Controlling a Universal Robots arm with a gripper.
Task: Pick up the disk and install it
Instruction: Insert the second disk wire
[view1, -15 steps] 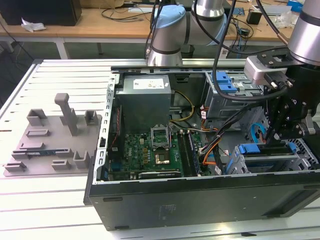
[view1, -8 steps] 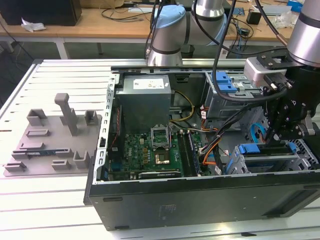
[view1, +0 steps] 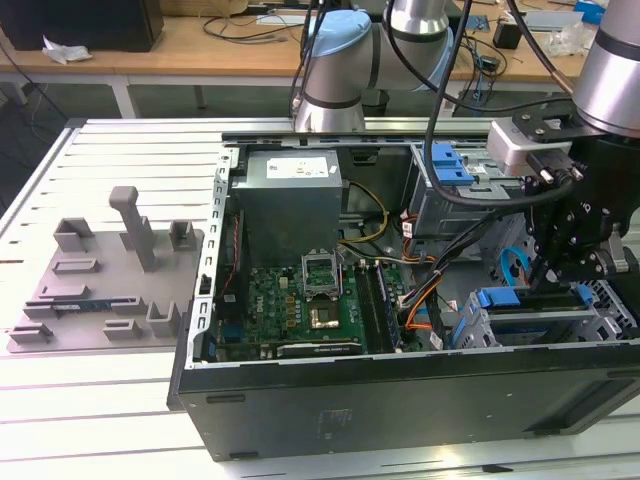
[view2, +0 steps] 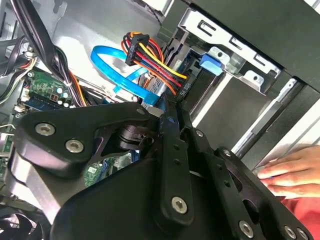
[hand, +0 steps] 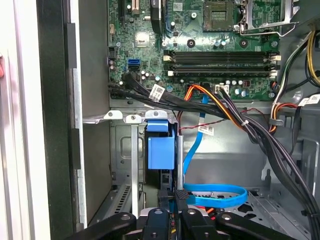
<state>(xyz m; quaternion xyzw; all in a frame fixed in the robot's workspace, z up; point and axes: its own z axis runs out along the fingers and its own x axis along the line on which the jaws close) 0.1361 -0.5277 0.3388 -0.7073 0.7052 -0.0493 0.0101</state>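
Your gripper (view1: 556, 262) is down inside the open computer case (view1: 300, 420), at the drive cage (view1: 520, 325) on the exterior view's right. The fingers (hand: 170, 197) look pinched close together on the edge of the disk (hand: 161, 152), which stands upright in the cage slot, blue bracket showing. A blue cable (hand: 215, 194) loops just beside it. A hand (view2: 292, 172) rests on the case edge in the second wrist view.

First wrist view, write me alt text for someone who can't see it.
The black gripper sits low inside an open computer case, at the end of a bright blue plastic drive bracket standing in a grey metal drive cage. Beyond lie a flat blue data cable, bundled wires and a green motherboard.
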